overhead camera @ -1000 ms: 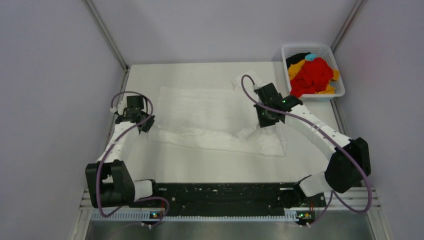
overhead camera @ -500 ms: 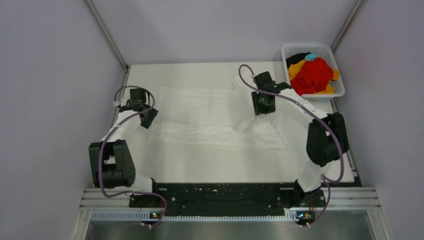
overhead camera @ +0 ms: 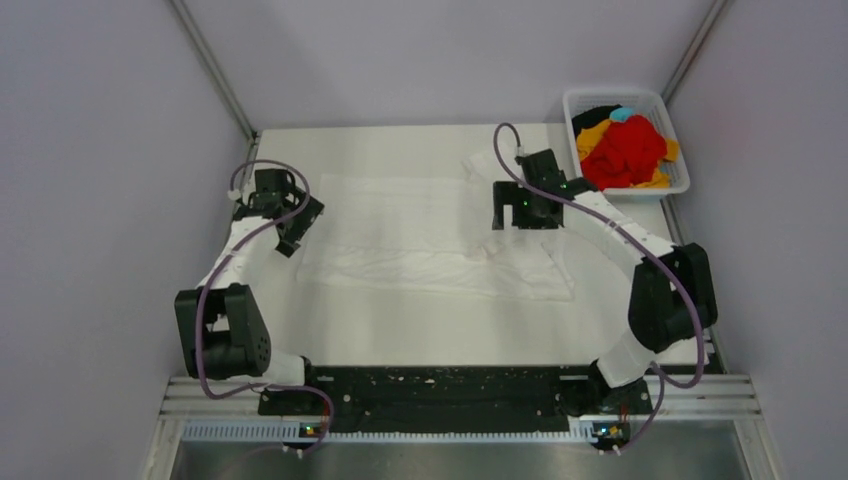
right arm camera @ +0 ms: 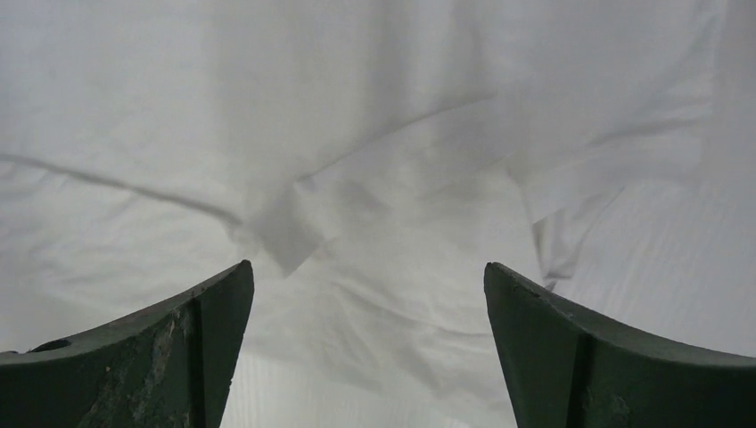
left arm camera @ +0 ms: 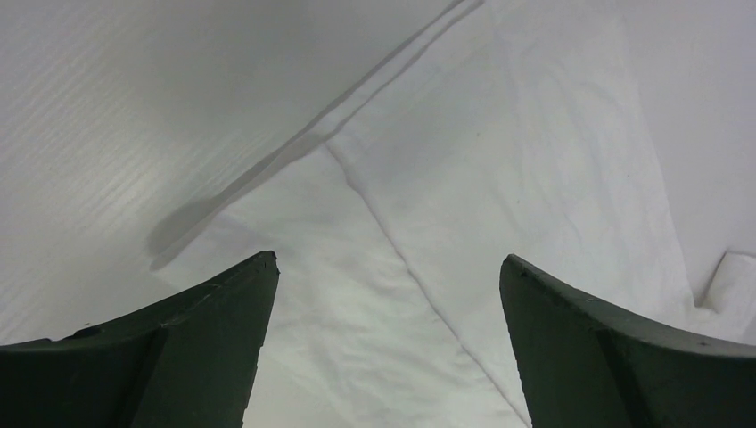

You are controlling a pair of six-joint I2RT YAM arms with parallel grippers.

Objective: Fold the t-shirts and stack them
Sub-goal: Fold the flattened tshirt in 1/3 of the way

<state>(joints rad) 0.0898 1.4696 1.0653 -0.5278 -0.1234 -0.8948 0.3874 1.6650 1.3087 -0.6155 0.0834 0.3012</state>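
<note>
Big spread-out cloth t-shirt [overhead camera: 420, 235] is plain white all over. The plastic mesh basket [overhead camera: 683, 165] is white too. Crumpled in it: red shirt [overhead camera: 625, 152], yellow-orange shirt [overhead camera: 592, 133], black shirt [overhead camera: 595, 113], light blue shirt [overhead camera: 621, 113].

Left tool [left arm camera: 388, 259], right tool [right arm camera: 367, 266]: both agape.

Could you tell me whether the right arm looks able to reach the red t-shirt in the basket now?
Probably yes: the right gripper is open and empty above the white t-shirt, and the red t-shirt lies uppermost in the open basket nearby, nothing between them.
</note>
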